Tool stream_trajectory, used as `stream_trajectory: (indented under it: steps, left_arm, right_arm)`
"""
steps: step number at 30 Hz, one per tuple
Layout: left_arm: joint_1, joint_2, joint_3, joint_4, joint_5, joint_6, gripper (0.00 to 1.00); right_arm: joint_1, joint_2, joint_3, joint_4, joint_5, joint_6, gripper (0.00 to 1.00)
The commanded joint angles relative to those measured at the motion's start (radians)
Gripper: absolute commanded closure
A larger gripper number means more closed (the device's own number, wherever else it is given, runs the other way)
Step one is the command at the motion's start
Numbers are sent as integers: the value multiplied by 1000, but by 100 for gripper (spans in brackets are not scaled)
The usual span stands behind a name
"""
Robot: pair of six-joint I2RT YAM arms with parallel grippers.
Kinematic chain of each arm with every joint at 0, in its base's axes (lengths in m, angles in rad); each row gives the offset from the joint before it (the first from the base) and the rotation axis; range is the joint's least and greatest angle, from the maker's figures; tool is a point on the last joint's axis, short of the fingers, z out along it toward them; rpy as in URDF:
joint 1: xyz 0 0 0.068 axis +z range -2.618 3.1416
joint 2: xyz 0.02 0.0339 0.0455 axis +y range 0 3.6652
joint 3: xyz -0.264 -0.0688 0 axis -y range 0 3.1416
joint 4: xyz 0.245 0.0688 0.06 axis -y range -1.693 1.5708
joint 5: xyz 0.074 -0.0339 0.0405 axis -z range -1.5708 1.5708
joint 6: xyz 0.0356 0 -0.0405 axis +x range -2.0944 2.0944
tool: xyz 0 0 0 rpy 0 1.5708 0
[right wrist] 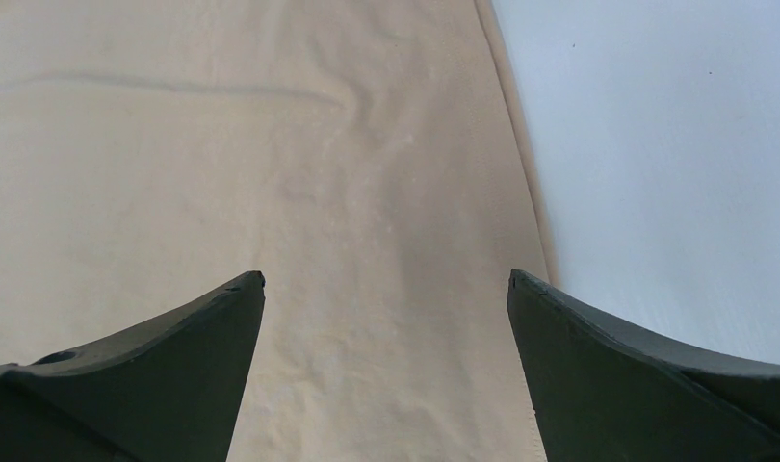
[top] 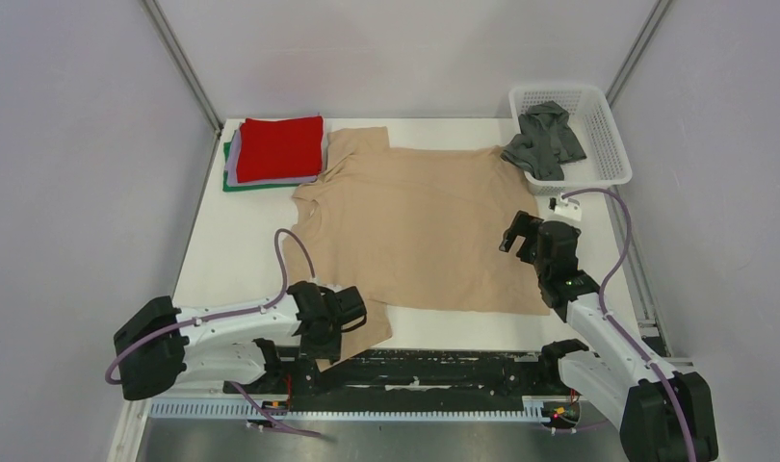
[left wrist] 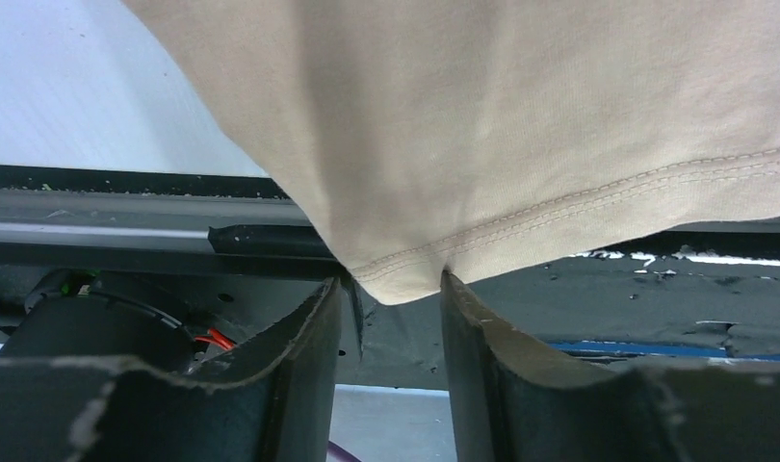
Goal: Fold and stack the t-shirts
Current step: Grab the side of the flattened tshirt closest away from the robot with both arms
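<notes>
- White table (top: 232,250), grey walls (top: 78,144); tan shirt (top: 425,221) spread mid-table.
- Left gripper (left wrist: 396,289) is closing on its near hem corner; right gripper (right wrist: 386,289) spread wide over its right side.
- Red shirt (top: 280,146) hides most of folded stack (top: 234,166), far left; grey shirt (top: 545,140) crumpled in basket (top: 612,144).

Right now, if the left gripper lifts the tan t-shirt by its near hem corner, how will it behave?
Probably floppy: the tan t-shirt drapes where the left gripper is closing on it. Likely light: thin knit, soft wrinkles. May drag, lying mostly flat.
</notes>
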Motion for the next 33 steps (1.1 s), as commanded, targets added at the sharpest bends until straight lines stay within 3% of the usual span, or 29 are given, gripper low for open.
stream_trajectory:
  steps: [1, 11, 24, 29, 31, 33]
  left_arm:
    - [-12, 51, -33, 97, -17, -43, 56]
    - [-14, 140, 7, 242, 50, -2, 57]
    - [-21, 193, 49, 153, 27, -18, 59]
    - [-21, 253, 38, 153, -40, -50, 76]
    - [-22, 264, 38, 153, -65, -60, 93]
    - [-21, 256, 37, 147, -86, -65, 98]
  right_arm:
    - [-8, -7, -6, 5, 37, -1, 1]
    - [-17, -65, -15, -29, 73, 0, 1]
    - [-28, -77, -25, -29, 111, -14, 1]
    - [-30, -81, -27, -36, 97, -14, 1]
    - [-29, -94, -26, -41, 97, -10, 1]
    - [-29, -112, -24, -49, 99, -6, 1]
